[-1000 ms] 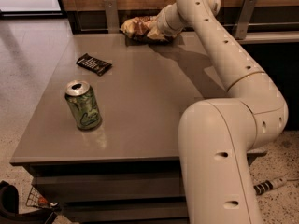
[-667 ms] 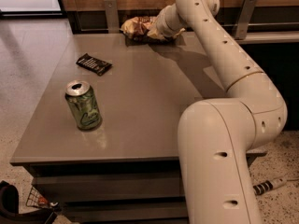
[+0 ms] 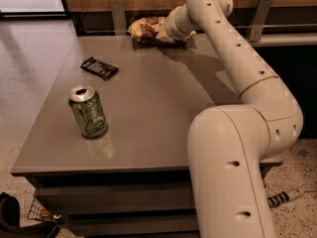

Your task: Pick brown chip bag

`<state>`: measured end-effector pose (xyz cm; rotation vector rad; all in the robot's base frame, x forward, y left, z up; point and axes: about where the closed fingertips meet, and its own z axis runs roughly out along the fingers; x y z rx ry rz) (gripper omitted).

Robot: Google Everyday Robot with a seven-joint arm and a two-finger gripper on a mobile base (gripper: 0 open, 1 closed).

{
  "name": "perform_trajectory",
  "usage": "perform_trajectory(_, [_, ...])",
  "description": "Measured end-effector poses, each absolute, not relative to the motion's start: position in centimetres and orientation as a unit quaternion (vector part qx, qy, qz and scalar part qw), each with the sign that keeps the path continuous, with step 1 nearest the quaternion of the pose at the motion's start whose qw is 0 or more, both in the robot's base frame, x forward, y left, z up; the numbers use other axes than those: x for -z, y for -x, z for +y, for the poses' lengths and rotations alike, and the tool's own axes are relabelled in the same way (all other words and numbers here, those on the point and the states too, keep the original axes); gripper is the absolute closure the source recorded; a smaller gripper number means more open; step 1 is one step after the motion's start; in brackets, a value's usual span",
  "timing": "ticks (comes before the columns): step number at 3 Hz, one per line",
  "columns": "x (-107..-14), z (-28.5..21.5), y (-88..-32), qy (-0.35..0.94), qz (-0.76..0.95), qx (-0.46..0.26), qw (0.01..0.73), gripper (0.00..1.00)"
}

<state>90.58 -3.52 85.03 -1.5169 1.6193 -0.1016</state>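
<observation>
Hand [image 3: 167,31] unmoved at bag [image 3: 142,29] (can [image 3: 88,112] apart)

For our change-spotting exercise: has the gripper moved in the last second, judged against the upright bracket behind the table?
No. The gripper stays at the brown chip bag, in the same place to the right of the upright bracket as before.

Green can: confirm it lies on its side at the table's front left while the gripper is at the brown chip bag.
Wrong: the camera view shows the green can standing upright at the table's front left. The gripper is at the brown chip bag, as stated.
</observation>
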Motion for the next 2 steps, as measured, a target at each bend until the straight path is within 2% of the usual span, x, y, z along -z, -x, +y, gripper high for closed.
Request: perform_trajectory(2, [-91.1,-6.4,-88.9,0.618,0.646,0.082,0.44,1.0])
